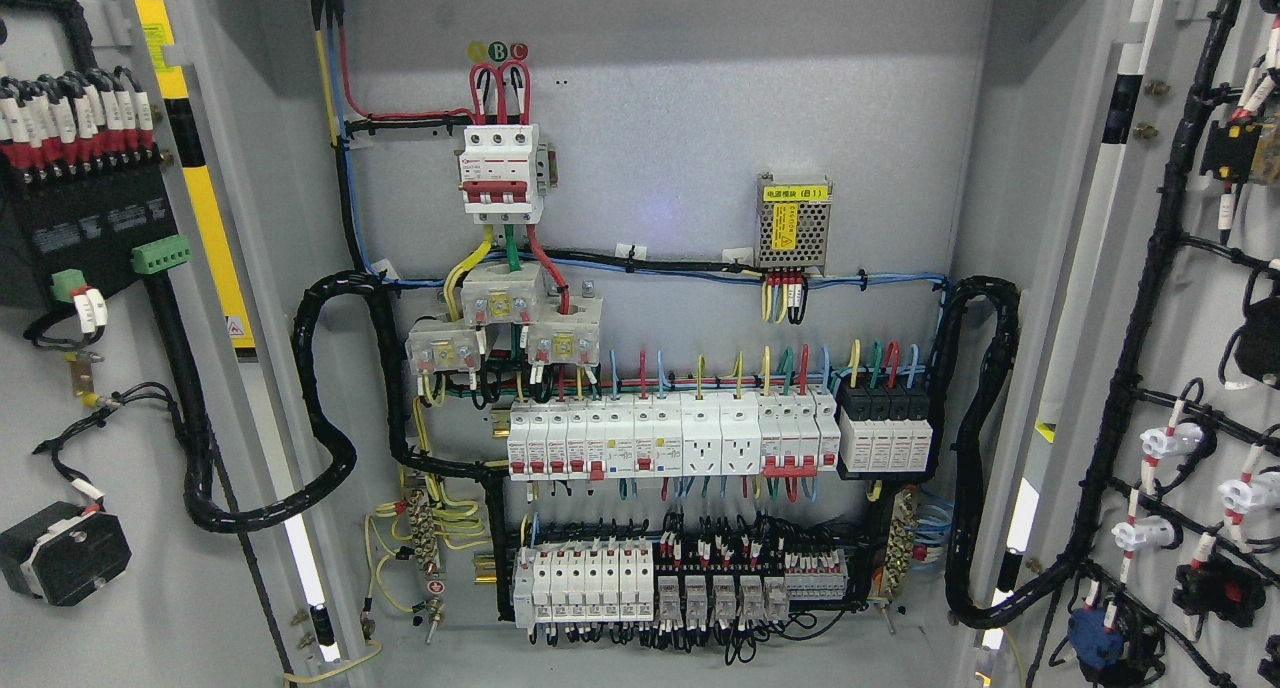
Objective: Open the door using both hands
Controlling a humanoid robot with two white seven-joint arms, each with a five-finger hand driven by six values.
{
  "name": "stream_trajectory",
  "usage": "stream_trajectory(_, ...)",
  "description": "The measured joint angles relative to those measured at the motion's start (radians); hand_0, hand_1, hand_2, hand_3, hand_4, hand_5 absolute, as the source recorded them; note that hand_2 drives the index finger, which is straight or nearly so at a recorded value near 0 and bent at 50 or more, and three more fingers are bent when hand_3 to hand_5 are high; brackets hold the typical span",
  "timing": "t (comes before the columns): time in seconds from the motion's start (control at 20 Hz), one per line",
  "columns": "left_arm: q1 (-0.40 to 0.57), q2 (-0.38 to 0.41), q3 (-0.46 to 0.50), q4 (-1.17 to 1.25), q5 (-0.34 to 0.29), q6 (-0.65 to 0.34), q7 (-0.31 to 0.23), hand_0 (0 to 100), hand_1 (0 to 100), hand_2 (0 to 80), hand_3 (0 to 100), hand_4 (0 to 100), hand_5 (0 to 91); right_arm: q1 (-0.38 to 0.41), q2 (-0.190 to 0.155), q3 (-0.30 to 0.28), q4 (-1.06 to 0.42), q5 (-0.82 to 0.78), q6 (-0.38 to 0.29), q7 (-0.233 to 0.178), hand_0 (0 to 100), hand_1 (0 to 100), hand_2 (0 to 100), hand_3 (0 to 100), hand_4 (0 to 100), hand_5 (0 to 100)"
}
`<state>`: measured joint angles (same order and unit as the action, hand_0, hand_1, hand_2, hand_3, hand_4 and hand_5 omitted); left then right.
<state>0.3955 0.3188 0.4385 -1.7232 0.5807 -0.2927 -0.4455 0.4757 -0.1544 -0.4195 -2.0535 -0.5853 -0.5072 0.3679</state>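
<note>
Grey steel cabinet interior [680,118], both doors swung wide, no robot hand in sight.

Landmark: three-pole main breaker [502,173], upper left of the backplate. Right of it, a small power supply module [793,221] with a yellow label. Below it, three current transformers [505,323], then a row of white breakers and sockets [690,438], then a lower row of breakers and relays [680,588]. Far left of it, the left door [90,368], inner face showing, carrying a black terminal block. Far right of it, the right door [1190,368], inner face showing, carrying lamp and switch backs on black looms. Neither arm enters the view, so the state of the fingers cannot be told. Judged status: opening looks complete; nothing evident remains beyond withdrawing.
</note>
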Motion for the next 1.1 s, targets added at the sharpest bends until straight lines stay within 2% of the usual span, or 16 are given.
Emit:
stream_trajectory(0.5, -0.010, 0.024, 0.023, 0.019, 0.039, 0.023, -0.002, 0, 0, 0.0, 7, 0, 0.0, 0.004, 0.001, 0.003, -0.002, -0.006, -0.005, 0.000, 21, 15, 0, 0, 0, 0)
stream_trajectory(1.1, -0.050, 0.063, 0.031, 0.076, 0.055, 0.024, -0.004, 0, 0, 0.0, 7, 0, 0.0, 0.004, 0.000, 0.015, -0.004, -0.007, -0.007, -0.001, 21, 14, 0, 0, 0, 0)
